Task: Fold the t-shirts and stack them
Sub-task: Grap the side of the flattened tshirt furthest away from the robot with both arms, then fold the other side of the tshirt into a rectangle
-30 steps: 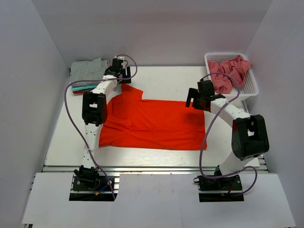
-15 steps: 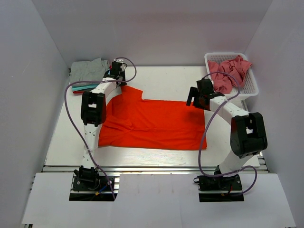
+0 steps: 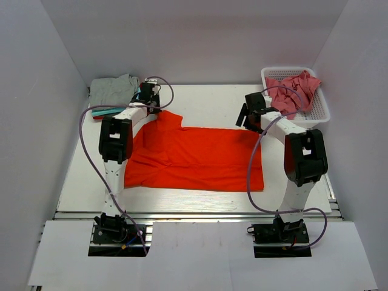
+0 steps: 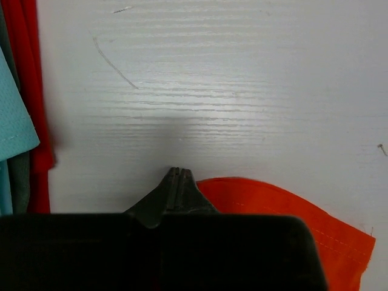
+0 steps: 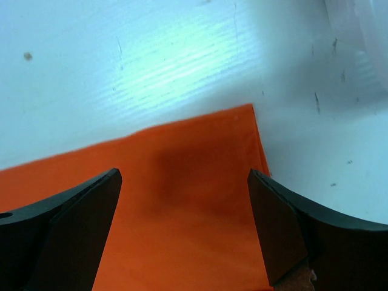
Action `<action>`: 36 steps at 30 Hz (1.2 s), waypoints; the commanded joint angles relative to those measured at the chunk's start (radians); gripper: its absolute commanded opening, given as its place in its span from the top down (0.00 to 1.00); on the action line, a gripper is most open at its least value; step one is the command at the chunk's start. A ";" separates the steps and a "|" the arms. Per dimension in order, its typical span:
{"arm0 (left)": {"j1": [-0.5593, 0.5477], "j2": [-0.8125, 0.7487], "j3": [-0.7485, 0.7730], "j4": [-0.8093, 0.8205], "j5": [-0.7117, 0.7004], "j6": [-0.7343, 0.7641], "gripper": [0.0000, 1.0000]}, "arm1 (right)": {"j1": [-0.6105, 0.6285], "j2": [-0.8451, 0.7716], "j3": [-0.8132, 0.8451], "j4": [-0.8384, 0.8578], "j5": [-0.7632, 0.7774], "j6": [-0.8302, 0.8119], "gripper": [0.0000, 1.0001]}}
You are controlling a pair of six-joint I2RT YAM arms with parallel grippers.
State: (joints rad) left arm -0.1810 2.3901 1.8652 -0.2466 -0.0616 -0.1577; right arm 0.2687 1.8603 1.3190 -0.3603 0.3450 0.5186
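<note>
An orange-red t-shirt [image 3: 194, 159] lies spread flat on the white table. My left gripper [image 3: 147, 97] is at the shirt's far left sleeve. In the left wrist view its fingers [image 4: 176, 182] are pressed together on the table, and the sleeve's hem [image 4: 285, 209] runs in at their right side. My right gripper [image 3: 248, 116] hovers over the shirt's far right corner [image 5: 245, 121]. There its jaws stand wide open over the cloth, the right gripper [image 5: 183, 176] holding nothing. Grey [image 3: 112, 89], teal [image 3: 104, 111] and red [image 4: 41, 91] t-shirts are stacked at the back left.
A white mesh basket [image 3: 320, 106] at the back right holds a crumpled dusty pink t-shirt [image 3: 292, 91]. White walls close in the table at the back and both sides. Purple cables loop off both arms.
My left gripper has closed at the sleeve's edge. The right arm has swung back and left, bringing its open gripper over the shirt's far right corner.
</note>
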 commanded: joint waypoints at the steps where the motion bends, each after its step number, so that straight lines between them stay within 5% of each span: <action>1: -0.014 -0.149 -0.041 0.093 0.058 0.006 1.00 | -0.005 0.052 0.101 -0.031 0.072 0.053 0.10; 18: -0.023 -0.295 -0.187 0.171 0.098 0.033 1.00 | -0.003 0.272 0.266 -0.169 0.190 0.162 0.18; 22: -0.023 -0.344 -0.241 0.182 0.098 0.055 1.00 | -0.006 0.287 0.258 -0.167 0.178 0.161 0.40; 26: -0.023 -0.385 -0.267 0.182 0.088 0.055 1.00 | 0.001 0.277 0.273 -0.169 0.181 0.144 0.87; 27: -0.023 -0.396 -0.285 0.182 0.088 0.055 1.00 | 0.000 0.267 0.273 -0.167 0.187 0.136 0.92; 29: -0.023 -0.419 -0.317 0.194 0.088 0.055 1.00 | 0.003 0.232 0.260 -0.161 0.198 0.123 1.00; 36: -0.023 -0.563 -0.460 0.214 0.075 0.046 1.00 | 0.013 0.053 0.088 -0.034 0.203 0.032 1.00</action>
State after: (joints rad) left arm -0.2001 1.9461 1.4578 -0.0601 0.0174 -0.1127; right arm 0.2722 2.0377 1.4670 -0.4606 0.5163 0.5968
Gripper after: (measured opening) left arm 0.018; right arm 0.012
